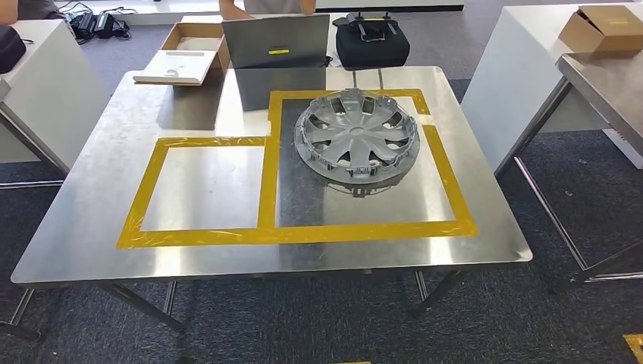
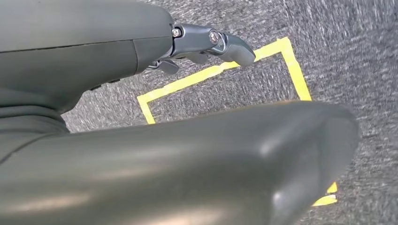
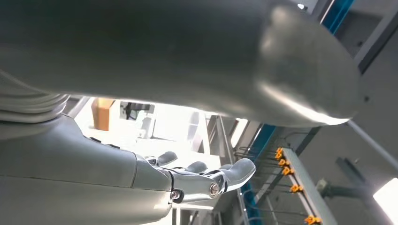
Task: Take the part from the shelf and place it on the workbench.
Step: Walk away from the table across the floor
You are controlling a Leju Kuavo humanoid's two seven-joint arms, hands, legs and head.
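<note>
One part, grey wheel cover, lies flat on steel desk, inside larger of two yellow tape rectangles; smaller rectangle just beside part, empty. Behind part, at far desk edge: one open laptop, one flat white box. One black bag beside laptop. Left hand above grey floor with yellow tape, fingers apart, holds nothing. Right hand fingers spread, holds nothing.

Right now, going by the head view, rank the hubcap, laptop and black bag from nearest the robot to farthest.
1. Hubcap, inside the right taped box.
2. Laptop, on the table at its far edge.
3. Black bag, just beyond that edge, right of the laptop.
</note>
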